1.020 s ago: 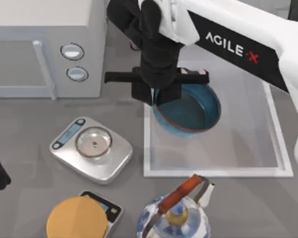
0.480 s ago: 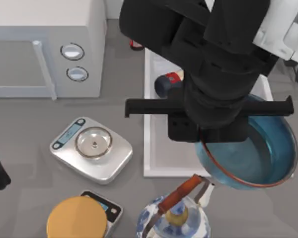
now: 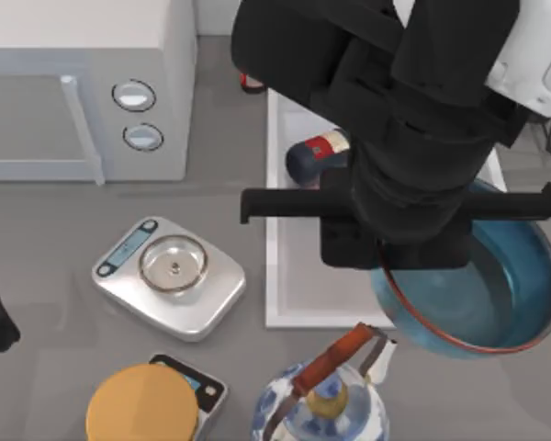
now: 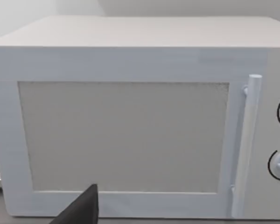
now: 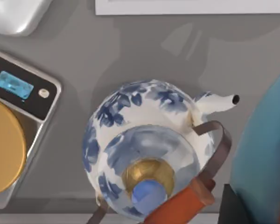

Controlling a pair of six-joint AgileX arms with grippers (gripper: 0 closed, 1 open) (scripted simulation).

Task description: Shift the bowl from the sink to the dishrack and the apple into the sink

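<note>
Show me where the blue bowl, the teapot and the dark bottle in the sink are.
bowl (image 3: 496,303): top view, dark teal inside.
teapot (image 5: 144,140): right wrist view, blue-patterned lid.
bottle (image 3: 303,161): top view, dark body, lying in the sink (image 3: 272,220).

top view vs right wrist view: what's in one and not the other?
Top view alone: the microwave, the silver scale, the dark bottle lying in the sink, and the right end effector holding the bowl by its rim, lifted over the sink's right edge. Right wrist view alone: the blue-and-white teapot's spout tip. Shared: the teapot, the gold-topped scale, the bowl's edge, grey tabletop.
</note>
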